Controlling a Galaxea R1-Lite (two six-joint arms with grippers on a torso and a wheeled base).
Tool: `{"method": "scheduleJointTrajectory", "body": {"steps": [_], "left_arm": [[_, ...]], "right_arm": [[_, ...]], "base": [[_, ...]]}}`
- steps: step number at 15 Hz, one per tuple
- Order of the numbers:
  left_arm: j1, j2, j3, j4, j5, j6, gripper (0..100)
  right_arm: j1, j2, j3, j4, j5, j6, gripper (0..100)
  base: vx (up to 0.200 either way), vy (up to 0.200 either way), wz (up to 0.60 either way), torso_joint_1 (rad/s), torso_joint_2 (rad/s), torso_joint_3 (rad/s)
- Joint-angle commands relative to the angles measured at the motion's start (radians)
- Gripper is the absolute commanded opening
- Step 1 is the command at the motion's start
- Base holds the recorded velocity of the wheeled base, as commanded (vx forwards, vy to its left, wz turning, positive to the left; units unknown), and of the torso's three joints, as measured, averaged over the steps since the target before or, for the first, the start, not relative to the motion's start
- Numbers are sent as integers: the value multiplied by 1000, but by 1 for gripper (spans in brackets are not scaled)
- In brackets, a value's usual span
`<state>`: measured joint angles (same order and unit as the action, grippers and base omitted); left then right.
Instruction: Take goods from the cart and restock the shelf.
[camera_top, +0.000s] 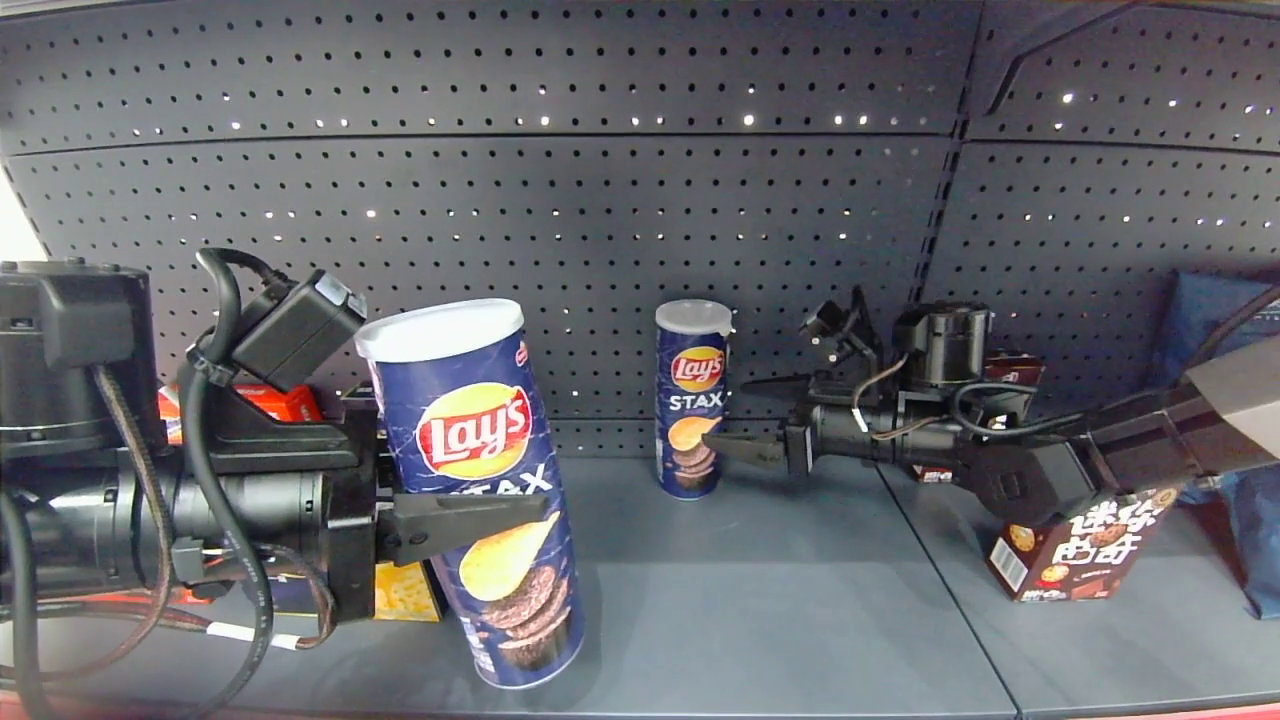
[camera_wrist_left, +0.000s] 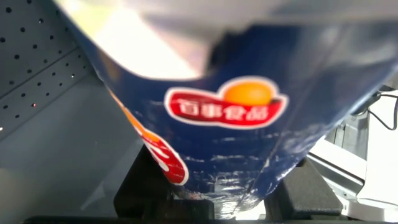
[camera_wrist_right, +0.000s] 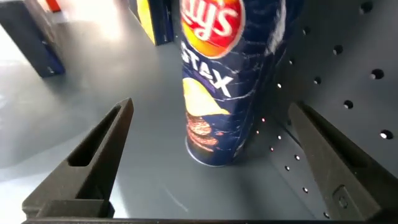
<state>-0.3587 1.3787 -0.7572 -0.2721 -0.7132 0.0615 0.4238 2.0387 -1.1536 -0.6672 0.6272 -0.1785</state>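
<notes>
A tall blue chips can (camera_top: 480, 490) leans at the front left of the grey shelf (camera_top: 780, 600). My left gripper (camera_top: 480, 505) is shut on the can's middle, and the can's lower edge is at or just above the shelf. In the left wrist view the can (camera_wrist_left: 236, 124) sits close between the dark fingers (camera_wrist_left: 143, 193). A second, smaller-looking chips can (camera_top: 693, 400) stands upright against the pegboard. My right gripper (camera_top: 755, 415) is open right beside it. In the right wrist view that can (camera_wrist_right: 224, 81) stands just past the spread fingers (camera_wrist_right: 93, 162), untouched.
A brown cookie box (camera_top: 1080, 550) stands under my right arm, with blue bags (camera_top: 1220, 330) at the far right. Red (camera_top: 280, 400) and yellow (camera_top: 405, 590) boxes sit behind my left arm. The perforated back wall (camera_top: 600, 220) closes the shelf.
</notes>
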Motion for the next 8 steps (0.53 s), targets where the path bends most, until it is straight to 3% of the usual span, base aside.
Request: {"method": "scheduleJointTrajectory", "body": {"steps": [1, 8], "left_arm": [[0, -1, -4, 1, 0, 1, 0], [-5, -4, -4, 1, 0, 0, 0]], "right_arm": [[0, 38, -18, -3, 3, -1, 100], [-2, 126, -72, -35, 39, -1, 100]], "base": [[0, 0, 0, 0, 0, 0], [0, 0, 0, 0, 0, 0]]}}
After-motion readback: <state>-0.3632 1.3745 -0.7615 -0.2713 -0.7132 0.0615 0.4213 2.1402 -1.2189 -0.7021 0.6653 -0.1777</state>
